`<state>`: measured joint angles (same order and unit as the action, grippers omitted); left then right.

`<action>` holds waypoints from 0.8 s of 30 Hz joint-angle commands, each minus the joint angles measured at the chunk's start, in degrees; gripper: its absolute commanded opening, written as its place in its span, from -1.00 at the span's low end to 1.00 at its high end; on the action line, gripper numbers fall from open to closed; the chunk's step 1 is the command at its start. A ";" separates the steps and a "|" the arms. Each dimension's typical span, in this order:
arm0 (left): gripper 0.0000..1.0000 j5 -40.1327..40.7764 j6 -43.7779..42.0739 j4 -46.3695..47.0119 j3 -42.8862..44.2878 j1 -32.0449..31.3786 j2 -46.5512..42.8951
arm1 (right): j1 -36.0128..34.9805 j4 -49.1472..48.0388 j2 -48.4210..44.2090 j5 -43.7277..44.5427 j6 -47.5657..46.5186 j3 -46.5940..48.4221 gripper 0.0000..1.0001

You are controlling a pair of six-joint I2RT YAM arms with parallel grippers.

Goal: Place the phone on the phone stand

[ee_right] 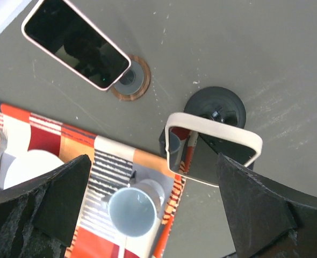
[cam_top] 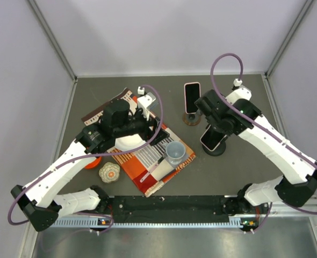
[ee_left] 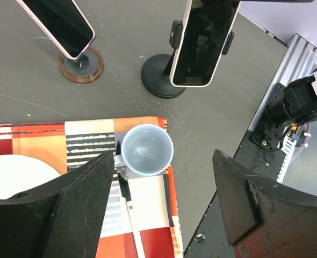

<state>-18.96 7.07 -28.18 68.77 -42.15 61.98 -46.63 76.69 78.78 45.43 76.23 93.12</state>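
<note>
A phone in a pale case [cam_top: 212, 140] sits clamped on a black stand with a round base [cam_top: 217, 151], right of centre. It also shows in the right wrist view [ee_right: 212, 156], over its base [ee_right: 216, 110], and in the left wrist view [ee_left: 201, 43]. My right gripper [cam_top: 209, 119] [ee_right: 154, 161] hovers above it, open, fingers wide on either side and apart from it. A second phone with a pink case [cam_top: 192, 97] [ee_right: 75, 45] leans on a round wooden stand [cam_top: 191, 119] behind. My left gripper [cam_top: 148, 128] [ee_left: 165, 161] is open and empty over the placemat.
An orange patterned placemat [cam_top: 148, 158] lies left of the stands with a grey cup [cam_top: 175, 152] [ee_left: 146, 150], a white plate [cam_top: 127, 143] and cutlery [cam_top: 153, 172] on it. A flower-patterned disc [cam_top: 109, 172] and an orange object [cam_top: 92, 162] lie beside it. A metal rail [cam_top: 169, 220] runs along the near edge.
</note>
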 commanded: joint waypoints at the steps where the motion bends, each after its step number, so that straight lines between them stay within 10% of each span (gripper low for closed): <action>1: 0.58 -0.02 -0.57 2.34 -0.39 0.23 -1.33 | -1.45 14.20 -7.23 -2.70 -5.47 -2.67 0.98; 24: 0.58 1.03 -0.57 2.43 -0.83 0.32 0.43 | -0.66 15.95 -3.20 1.07 5.78 -10.15 0.98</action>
<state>-18.31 7.09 -28.10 68.01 -42.06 62.24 -47.46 77.34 76.36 43.99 80.49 83.35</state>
